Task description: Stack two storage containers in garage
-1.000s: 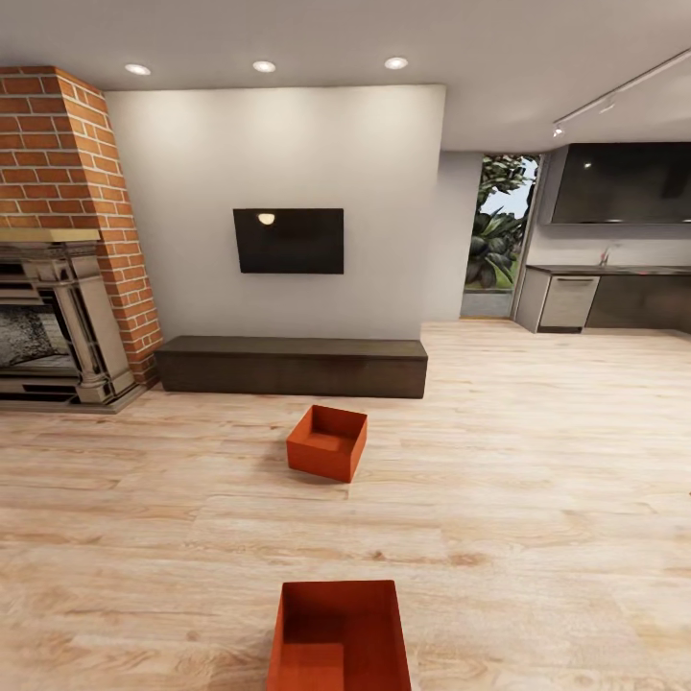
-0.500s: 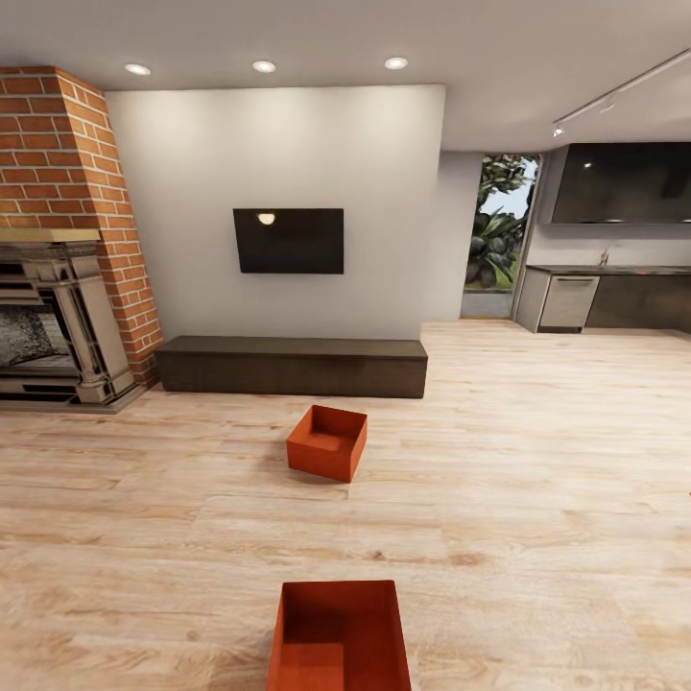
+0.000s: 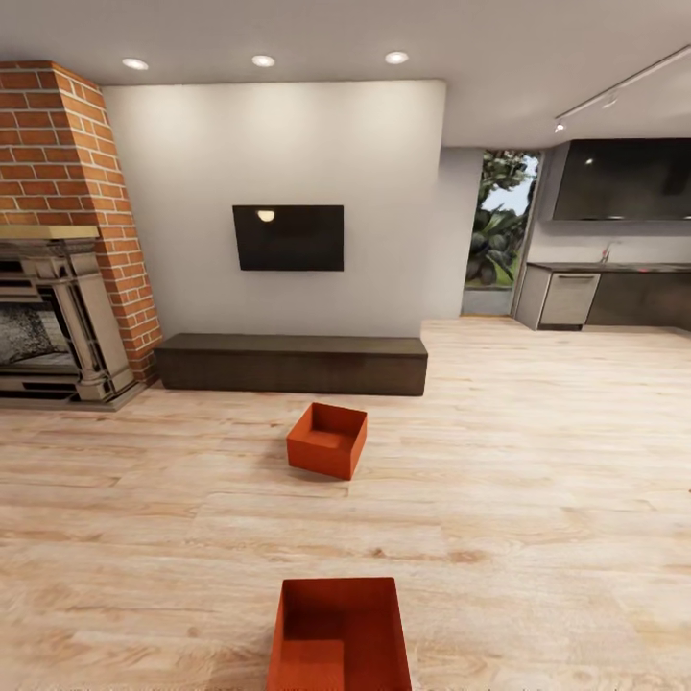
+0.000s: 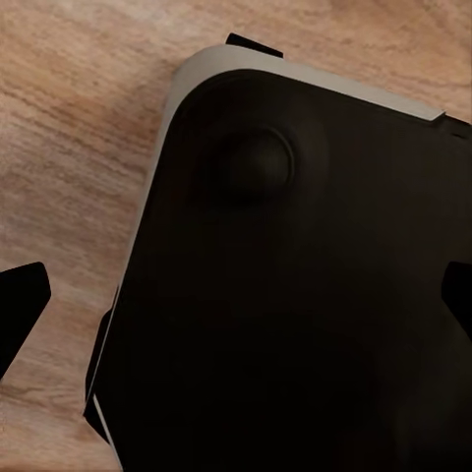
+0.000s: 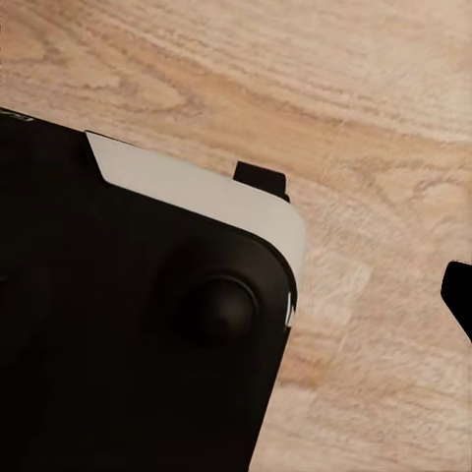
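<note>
Two orange-red storage containers stand open-topped on the light wood floor of the living room. The nearer container (image 3: 338, 633) is at the bottom edge of the head view, cut off by the frame. The farther container (image 3: 327, 440) sits a few steps ahead, in front of the long dark bench (image 3: 292, 364). In the left wrist view, my left gripper (image 4: 236, 300) is open, its dark fingertips (image 4: 20, 307) far apart at the frame's sides, over my black base. One fingertip (image 5: 460, 295) of my right gripper (image 5: 236, 295) shows at the edge, also spread wide. Nothing is held.
A black TV (image 3: 288, 237) hangs on the white wall. The red brick fireplace (image 3: 58, 240) stands at the left. A kitchen counter (image 3: 614, 293) and a glass door (image 3: 497, 230) lie at the far right. Wide wood floor (image 3: 537, 461) lies to the right of the containers.
The whole head view has shifted slightly, so the camera moved a little. The two containers have stayed in place.
</note>
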{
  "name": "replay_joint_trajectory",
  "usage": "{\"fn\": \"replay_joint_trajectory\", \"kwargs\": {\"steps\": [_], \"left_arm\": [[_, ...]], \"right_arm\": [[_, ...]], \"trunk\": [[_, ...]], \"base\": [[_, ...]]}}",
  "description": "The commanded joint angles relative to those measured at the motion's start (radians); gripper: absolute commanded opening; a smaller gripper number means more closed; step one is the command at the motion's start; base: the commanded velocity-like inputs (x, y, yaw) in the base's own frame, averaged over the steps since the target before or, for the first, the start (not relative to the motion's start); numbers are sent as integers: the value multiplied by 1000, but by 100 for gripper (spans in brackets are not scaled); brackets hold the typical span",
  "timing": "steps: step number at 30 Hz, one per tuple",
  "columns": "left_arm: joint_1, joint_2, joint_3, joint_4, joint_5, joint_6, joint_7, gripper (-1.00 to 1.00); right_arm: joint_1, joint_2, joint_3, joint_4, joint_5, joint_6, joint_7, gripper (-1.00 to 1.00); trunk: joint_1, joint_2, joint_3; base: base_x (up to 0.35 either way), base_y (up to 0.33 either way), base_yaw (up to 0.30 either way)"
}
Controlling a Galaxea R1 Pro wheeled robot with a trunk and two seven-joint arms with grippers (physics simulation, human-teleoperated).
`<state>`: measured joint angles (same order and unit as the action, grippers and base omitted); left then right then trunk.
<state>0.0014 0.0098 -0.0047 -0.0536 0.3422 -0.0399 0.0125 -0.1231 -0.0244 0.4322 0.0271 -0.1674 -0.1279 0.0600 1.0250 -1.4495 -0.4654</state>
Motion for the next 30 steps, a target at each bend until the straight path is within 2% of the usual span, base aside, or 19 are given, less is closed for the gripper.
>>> {"fn": "replay_joint_trajectory", "kwargs": {"steps": [1,30], "left_arm": [[0,-1,-1,-1,4,-1,1,100],[0,0,0,-1,4,-1,1,100]], "right_arm": [[-1,0,6,3,-10,-4,8,100],[-1,-1,5,4,-15,-1,17,100]], "trunk": [[0,-1,-2],[0,-1,-49]], "base": [[0,0,0],[0,0,0]]}}
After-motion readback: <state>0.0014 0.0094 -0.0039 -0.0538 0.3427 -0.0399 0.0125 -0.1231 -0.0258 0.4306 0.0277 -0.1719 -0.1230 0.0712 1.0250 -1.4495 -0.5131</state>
